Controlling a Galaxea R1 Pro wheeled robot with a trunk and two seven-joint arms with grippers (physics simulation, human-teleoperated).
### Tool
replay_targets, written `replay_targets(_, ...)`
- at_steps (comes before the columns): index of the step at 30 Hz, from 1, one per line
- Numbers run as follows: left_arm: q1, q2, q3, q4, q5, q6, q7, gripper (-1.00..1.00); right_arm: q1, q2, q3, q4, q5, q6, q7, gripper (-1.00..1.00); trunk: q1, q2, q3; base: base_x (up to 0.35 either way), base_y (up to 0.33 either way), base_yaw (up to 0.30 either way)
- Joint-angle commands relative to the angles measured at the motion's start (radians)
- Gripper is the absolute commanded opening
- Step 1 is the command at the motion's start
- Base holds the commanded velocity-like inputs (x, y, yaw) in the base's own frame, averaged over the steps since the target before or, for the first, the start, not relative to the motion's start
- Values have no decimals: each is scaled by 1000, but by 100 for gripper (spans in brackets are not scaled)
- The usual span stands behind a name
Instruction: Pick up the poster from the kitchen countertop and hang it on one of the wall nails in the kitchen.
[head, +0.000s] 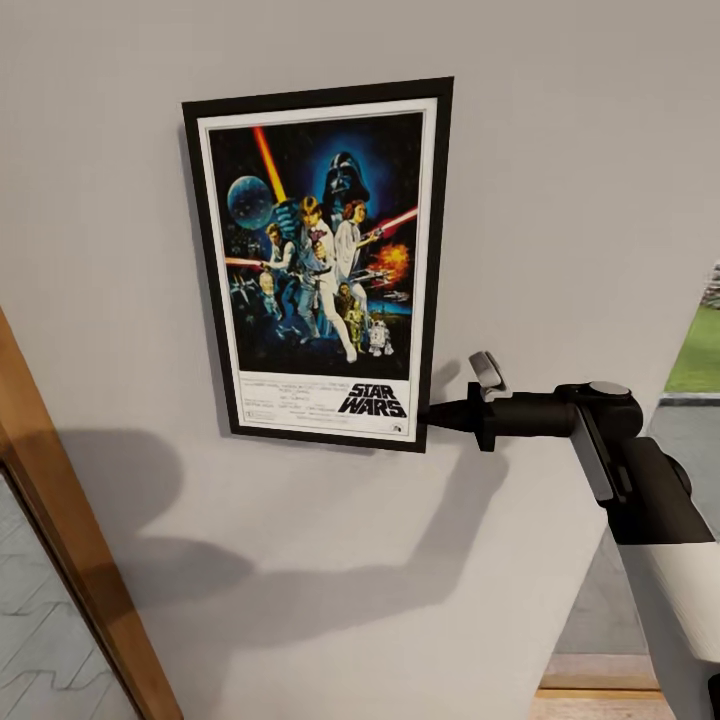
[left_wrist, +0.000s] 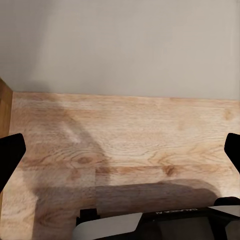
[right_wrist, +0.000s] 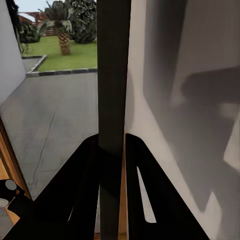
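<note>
— Where did we find the poster (head: 318, 262)?

— We found it flat against the pale grey wall (head: 560, 150), nearly upright. The black frame, white border, dark blue artwork and the "STAR WARS" title at its foot were all plainly legible in the head view. We could not make out a nail behind it.

— And the right end effector (head: 432, 414)?

— We recorded it at the poster's lower right corner, reaching in sideways from the robot's right. In the right wrist view its two dark fingers (right_wrist: 82, 185) were closed onto the black frame edge (right_wrist: 113, 100), one on each side, with the frame running straight up between them. We judged it clamped on the poster, the gap no wider than the frame itself.

— The left end effector (left_wrist: 120, 150)?

— In the left wrist view we saw its two black fingertips (left_wrist: 10, 155) at opposite edges of the picture, spread wide, with nothing between them. Beneath lay a wooden floor (left_wrist: 125, 145) meeting the foot of the grey wall.

— Anything else noted?

— We noted a wooden door frame (head: 70, 540) at the robot's left, shadows of the arm falling on the wall below the poster, and, past the wall's end on the robot's right, grey paving (right_wrist: 55, 120) and lawn, with a palm (right_wrist: 61, 25) outdoors on the robot's left.
</note>
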Motion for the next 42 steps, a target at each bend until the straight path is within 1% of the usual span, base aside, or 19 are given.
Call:
replay_targets(1,0,0,3,-1,0,1,-6,100,-1,-1,1,0,-6,12,0,-100,0,-1,0,133,0,0)
replay_targets(8,1,0,3,-1,0,1,-6,100,0,-1,1,0,-6,12,0,-100,0,-1,0,64,0,0)
replay_targets(29,0,0,3,-1,0,1,-6,100,0,-1,0,1,-6,12,0,-100,0,-1,0,2,0,0)
replay_targets(30,2,3,3,-1,-1,6,-8,100,1,-4,-6,7,-11,9,1,-100,0,-1,0,0,0,0)
replay_targets(31,2,0,3,-2,-1,5,-8,100,1,-4,-7,10,-16,8,1,-100,0,-1,0,0,0,0)
replay_targets(36,2,0,3,-2,-1,5,-8,100,1,-4,-7,10,-43,8,1,-100,0,-1,0,0,0,0)
replay_targets(42,2,0,3,-2,-1,5,-8,100,1,-4,-7,10,-43,8,1,-100,0,-1,0,0,0,0)
